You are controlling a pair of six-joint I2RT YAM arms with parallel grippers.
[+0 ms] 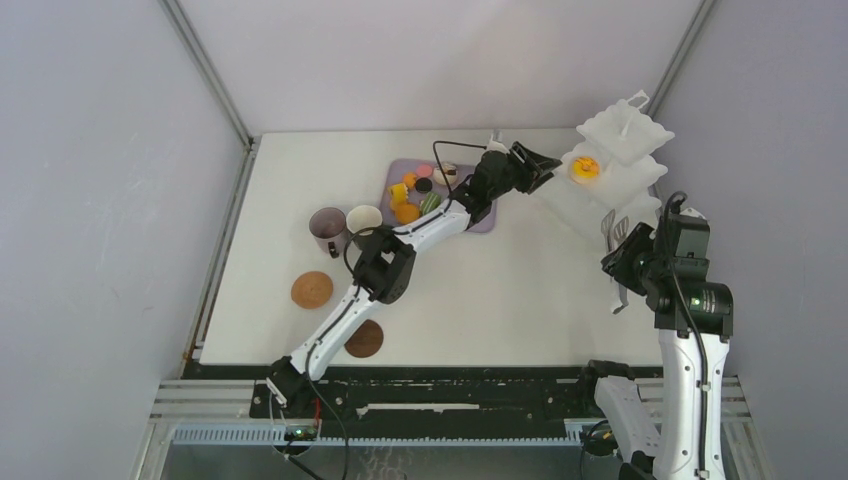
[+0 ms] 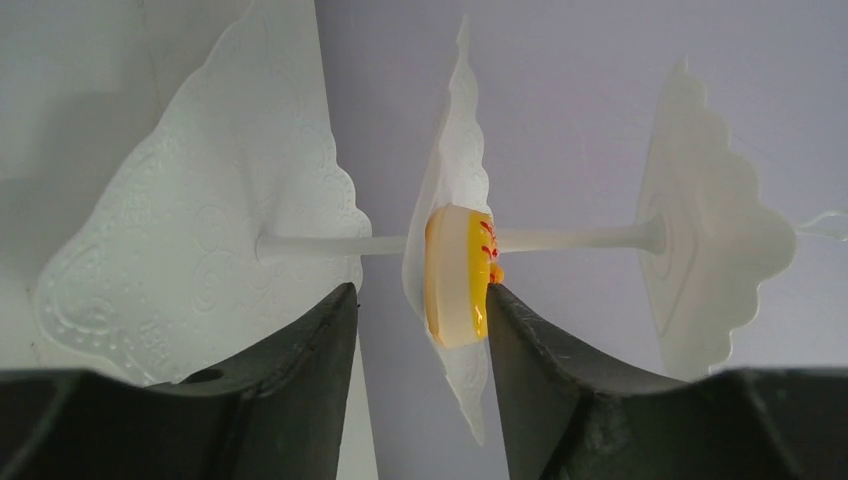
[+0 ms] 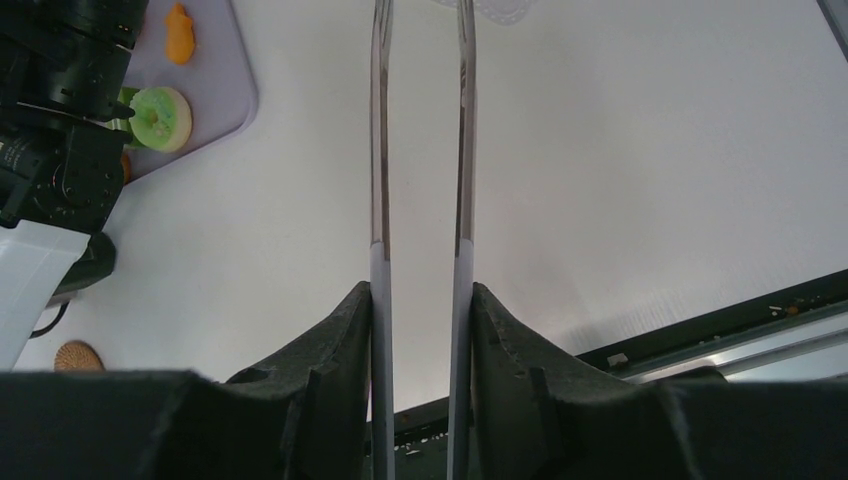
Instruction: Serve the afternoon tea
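A yellow doughnut (image 1: 584,168) sat on the middle tier of the white three-tier stand (image 1: 625,130), at the upper right of the overhead frame. My left arm reached across the table (image 1: 520,290) towards it, with the left gripper (image 1: 548,172) just short of the tier's edge.

Only the left wrist camera showed the detail. There the doughnut was glossy, pale along its side and flecked with red icing, and it lay flat against a scalloped, embossed tier on the stand's thin post. In that view the fingers stood apart and gripped nothing. One tip sat right at the doughnut's rim, though I could not tell whether it touched, and the other was well clear.

The overhead view alone gave the wider scene. More sweets (image 1: 407,200) lay on the lilac tray (image 1: 400,168) at upper centre. A mauve mug (image 1: 327,230) and a white mug (image 1: 364,222) stood side by side to the tray's left, and two brown coasters (image 1: 312,290) lay below them.

At right, the right gripper (image 1: 622,262) was clamped on the long white tongs (image 1: 612,232). Its wrist view showed both blades running up the frame between the fingers, with a green doughnut (image 3: 158,118) on the tray at upper left.
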